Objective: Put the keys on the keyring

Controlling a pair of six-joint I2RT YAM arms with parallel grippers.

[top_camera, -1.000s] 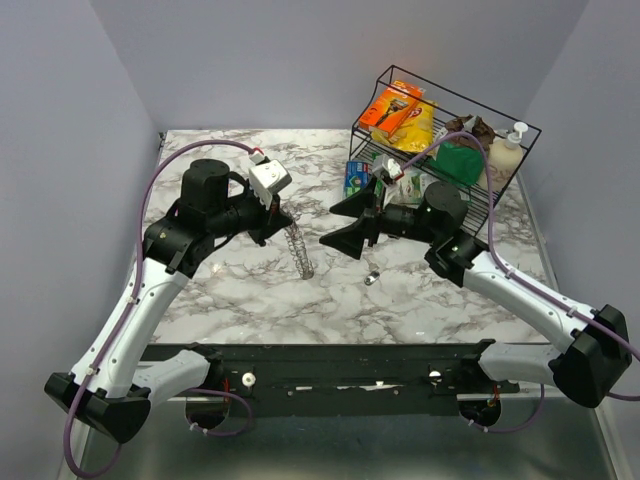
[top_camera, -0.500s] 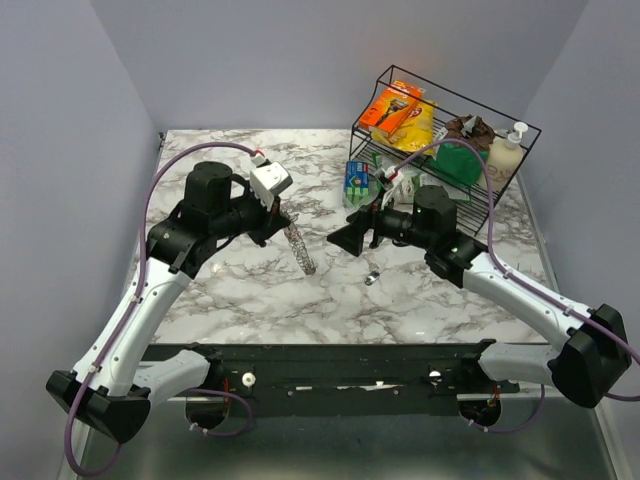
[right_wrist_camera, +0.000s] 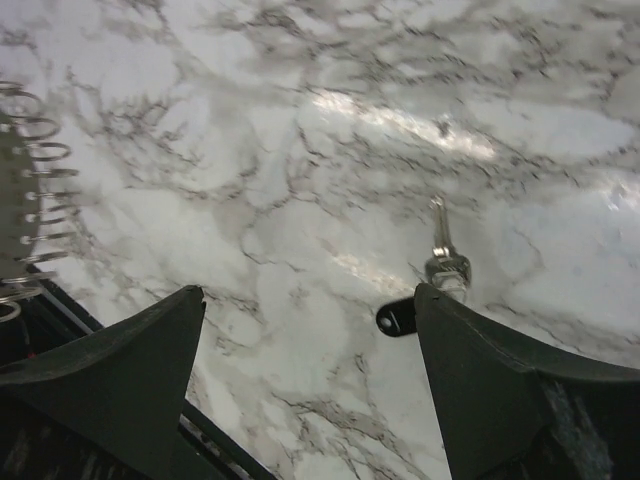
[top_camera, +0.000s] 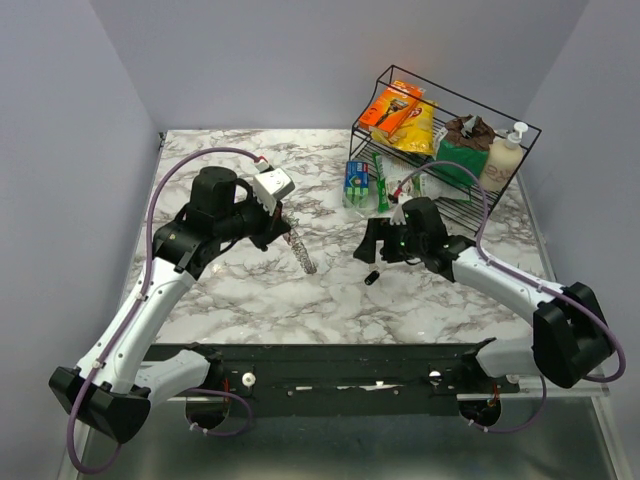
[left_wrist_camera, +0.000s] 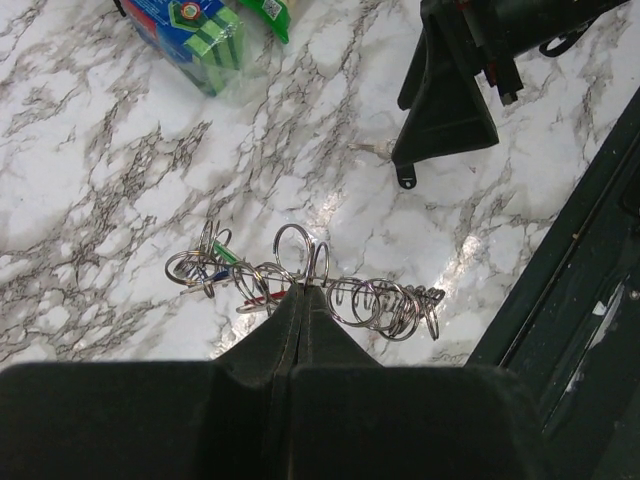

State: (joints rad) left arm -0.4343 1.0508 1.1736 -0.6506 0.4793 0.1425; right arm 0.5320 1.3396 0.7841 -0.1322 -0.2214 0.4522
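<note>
Marble table [top_camera: 250, 300]: one loose key [right_wrist_camera: 443, 255], one keyring [left_wrist_camera: 345, 295] (left fingers [left_wrist_camera: 262, 352] pinch it).

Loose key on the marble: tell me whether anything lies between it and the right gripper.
Nothing visible does. The right gripper hangs open above the bare marble table, and the key lies close beside one fingertip, not centred between the jaws. The keyring is off to the side.

The key [top_camera: 371, 277] lies on the table [top_camera: 260, 300] right of the keyring [top_camera: 300, 250], rack [top_camera: 450, 135] behind both.
</note>
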